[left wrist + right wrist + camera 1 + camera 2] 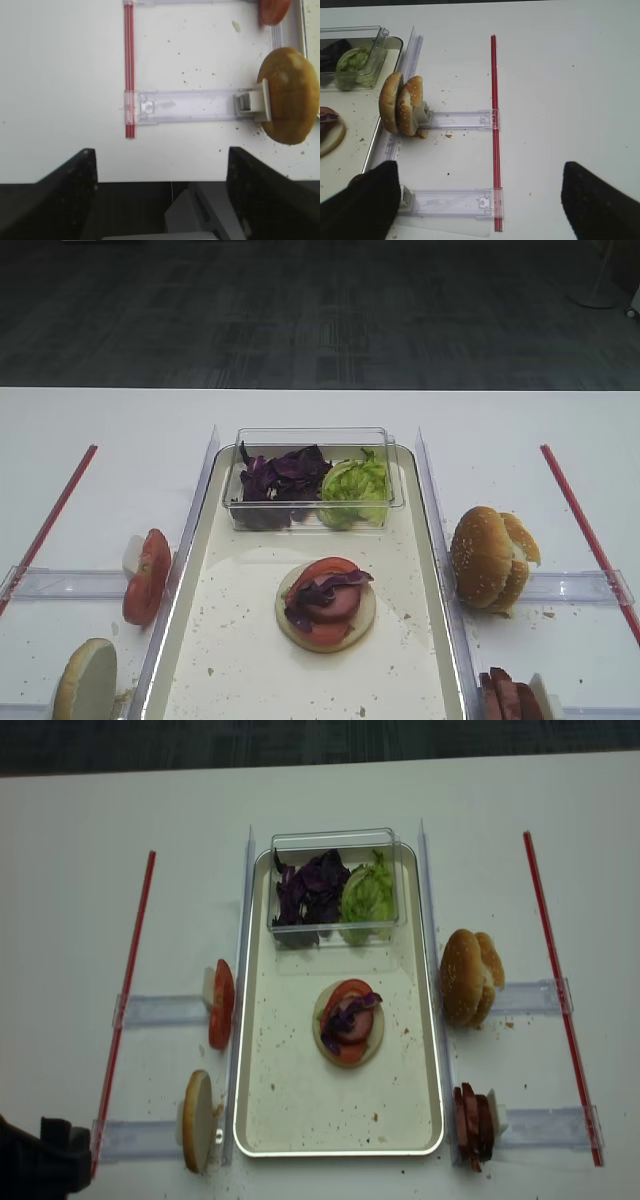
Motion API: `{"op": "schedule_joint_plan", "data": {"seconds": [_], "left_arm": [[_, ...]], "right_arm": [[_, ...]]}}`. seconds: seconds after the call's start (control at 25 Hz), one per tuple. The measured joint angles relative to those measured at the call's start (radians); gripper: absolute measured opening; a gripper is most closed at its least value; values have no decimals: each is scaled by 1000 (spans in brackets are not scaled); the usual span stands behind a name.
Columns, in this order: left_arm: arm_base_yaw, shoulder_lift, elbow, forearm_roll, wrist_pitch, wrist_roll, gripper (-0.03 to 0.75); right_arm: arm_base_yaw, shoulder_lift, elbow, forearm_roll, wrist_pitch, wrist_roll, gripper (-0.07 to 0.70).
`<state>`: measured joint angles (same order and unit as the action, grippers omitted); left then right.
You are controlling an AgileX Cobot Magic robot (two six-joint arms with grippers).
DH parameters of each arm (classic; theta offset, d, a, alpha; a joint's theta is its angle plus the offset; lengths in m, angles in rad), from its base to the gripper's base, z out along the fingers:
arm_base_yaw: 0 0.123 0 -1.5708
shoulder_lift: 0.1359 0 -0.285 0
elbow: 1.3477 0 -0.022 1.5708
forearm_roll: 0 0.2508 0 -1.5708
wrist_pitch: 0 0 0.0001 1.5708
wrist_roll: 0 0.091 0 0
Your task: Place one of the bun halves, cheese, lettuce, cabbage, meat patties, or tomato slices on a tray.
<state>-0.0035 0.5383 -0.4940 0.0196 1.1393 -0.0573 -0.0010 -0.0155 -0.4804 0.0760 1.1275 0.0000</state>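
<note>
The tray lies mid-table. On its floor sits a pale bun half topped with a tomato slice and cabbage. Left of the tray stand tomato slices and a bun half. To its right are sesame bun halves and meat patties. My left gripper is open and empty over the table's front edge, left of that bun half. My right gripper is open and empty off to the near right, away from the sesame bun halves.
A clear plastic box at the tray's far end holds more cabbage and lettuce. Red strips run along both sides. Clear plastic holders lie across the table beside the food. A dark part of the left arm shows at the near left corner.
</note>
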Motion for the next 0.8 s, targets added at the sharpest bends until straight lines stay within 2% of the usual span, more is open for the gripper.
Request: {"op": "schedule_joint_plan", "data": {"seconds": [0.12,0.6,0.8], "left_arm": [[0,-70,5,0,17,4,496],[0,-448,5,0,33,14,496],[0,-550,5,0,41,14,496]], "right_arm": [[0,0,0,0,0,0,664],[0,0,0,0,0,0,664],[0,0,0,0,0,0,664]]}}
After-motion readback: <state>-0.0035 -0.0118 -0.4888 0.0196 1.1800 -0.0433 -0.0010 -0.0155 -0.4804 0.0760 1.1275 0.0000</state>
